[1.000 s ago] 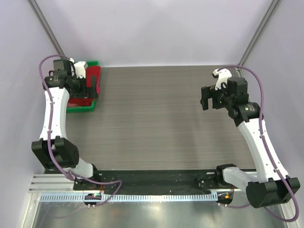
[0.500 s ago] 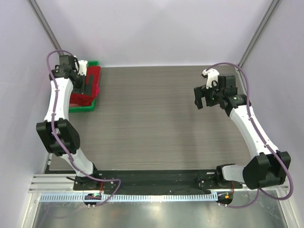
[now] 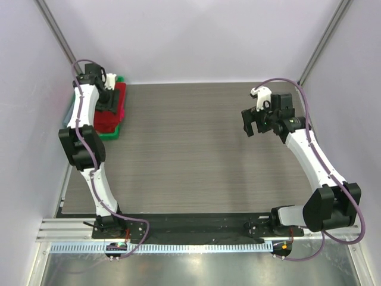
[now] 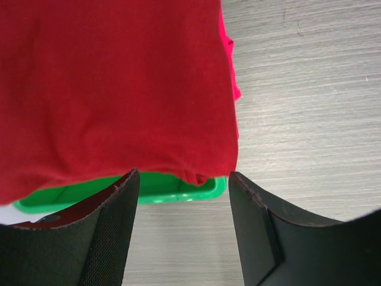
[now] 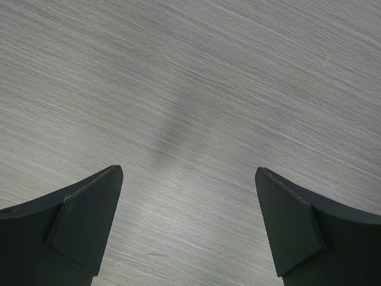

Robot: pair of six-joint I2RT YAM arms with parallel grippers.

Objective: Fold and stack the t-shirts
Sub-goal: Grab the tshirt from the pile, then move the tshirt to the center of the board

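Got left gripper (image 4: pixel 181 176) at 10 o'clock, jaws apart gripping nothing, over red t-shirt (image 4: pixel 113 89) on green tray (image 4: pixel 172 190); right gripper (image 5: pixel 189 171) at 2 o'clock, spread wide above table (image 5: pixel 190 71).

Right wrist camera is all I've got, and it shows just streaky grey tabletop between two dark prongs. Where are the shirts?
Observer: At the far left corner of the grey wood-grain table. A deep red cloth t-shirt lies on top in a green plastic tray.
Operator: Is the other arm doing anything over there?
Observer: Yes. The left claw hangs over the tray's end with its fingers apart and nothing gripped; the red shirt's hem shows between them.
Operator: Only red in there?
Observer: No. A strip of bright pink cloth peeks out along the red shirt's edge, on the side facing the open table.
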